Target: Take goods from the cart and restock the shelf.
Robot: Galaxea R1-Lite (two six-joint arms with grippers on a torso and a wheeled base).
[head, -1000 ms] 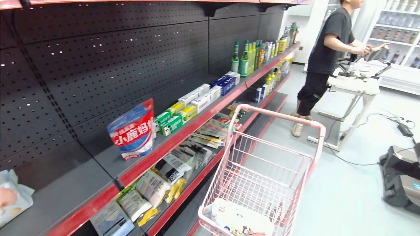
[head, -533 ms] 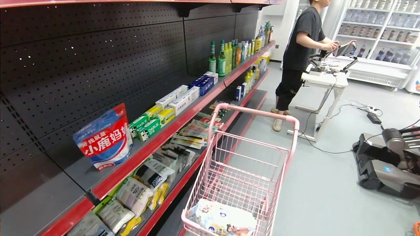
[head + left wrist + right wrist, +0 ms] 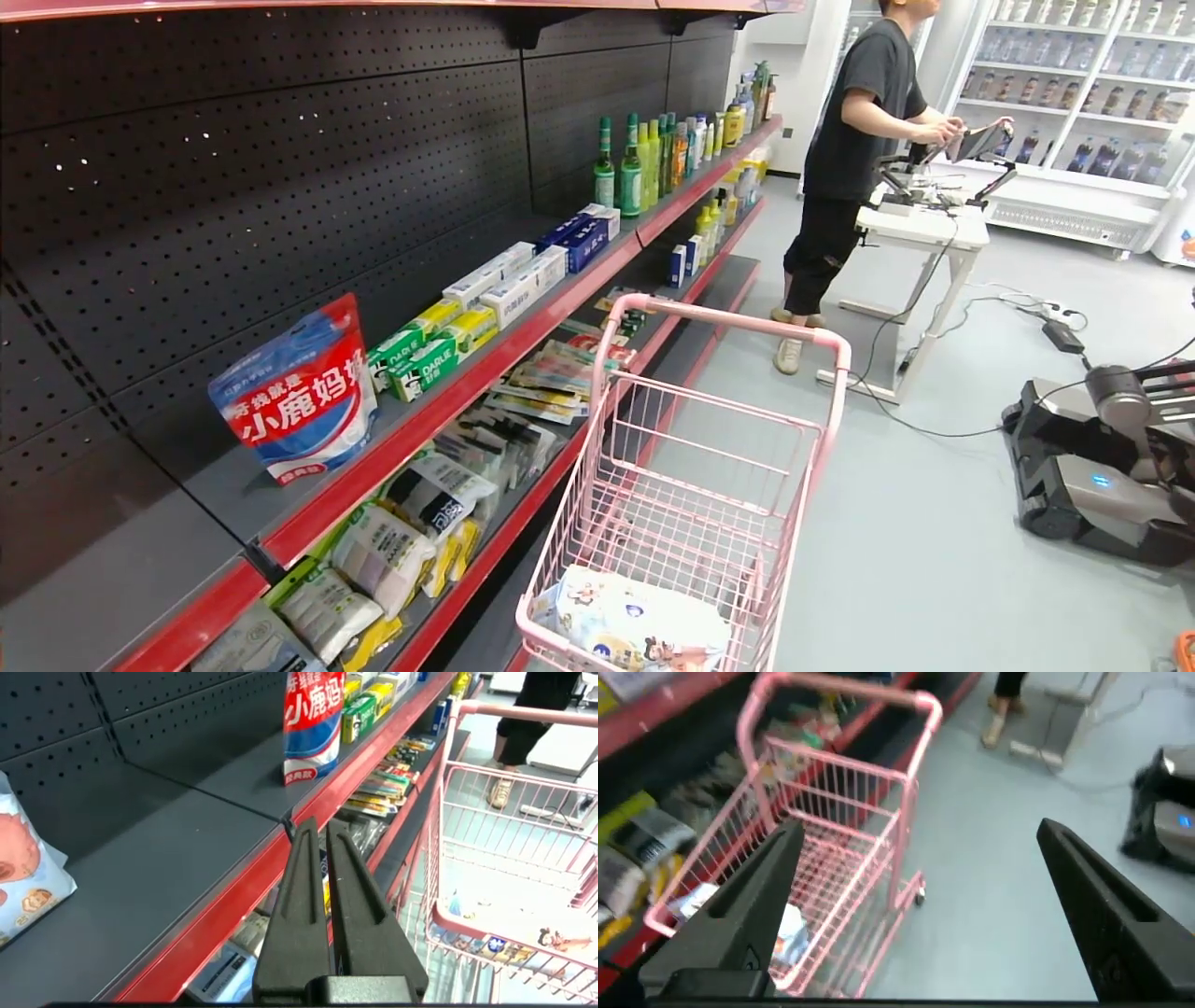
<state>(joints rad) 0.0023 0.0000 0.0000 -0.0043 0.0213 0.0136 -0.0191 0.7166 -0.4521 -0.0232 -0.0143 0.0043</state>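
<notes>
Shop aisle first: the dark grey metal shelf with the red front edge (image 3: 448,401) runs along your left, and the pink wire cart (image 3: 728,322) stands just beside it on the grey floor (image 3: 934,560). Over the last second the whole head view has swung along the shelf and then settled; in the last half second nothing in it shifts. That is your camera turning, not the goods. The red, white and blue stand-up pouch (image 3: 299,392) stands upright on the shelf as before. The soft white printed pack (image 3: 635,625) lies untouched in the near end of the cart's basket.

Your left gripper (image 3: 316,826) hangs over the shelf's red edge, its fingers pressed together on nothing. Your right gripper (image 3: 917,831) is off to the right of the cart, spread wide and empty.

So I judge you are now lined up on the cart for the next pick. The right gripper looks ready to move in for the pack, and the bare stretch of shelf beside the pouch has room for it.
</notes>
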